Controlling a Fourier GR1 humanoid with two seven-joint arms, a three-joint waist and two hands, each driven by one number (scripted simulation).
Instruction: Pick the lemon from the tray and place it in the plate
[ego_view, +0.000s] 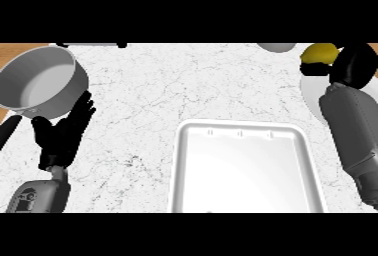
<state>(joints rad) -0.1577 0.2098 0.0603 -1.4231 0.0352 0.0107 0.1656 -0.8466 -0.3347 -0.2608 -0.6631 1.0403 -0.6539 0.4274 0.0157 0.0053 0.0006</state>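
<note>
The rounded yellow lemon (322, 52) is out of the shallow white rectangular tray (193, 170). It shows beyond the tray's far right corner, held in the black right hand (353, 64), whose fingers curl round it and hide its lower part. Only a rounded yellow top is visible, so its long axis and which way it points cannot be told. It shows at the far edge of the round white plate (311, 95), which lies just right of the tray under the grey right forearm; whether lemon and plate touch is unclear. Left of the tray, a broad stretch of white marbled desk (170, 85) reaches the black left hand (65, 131), which is open with straight fingers. Beyond that hand stands 1 grey metal pot (37, 82).
</note>
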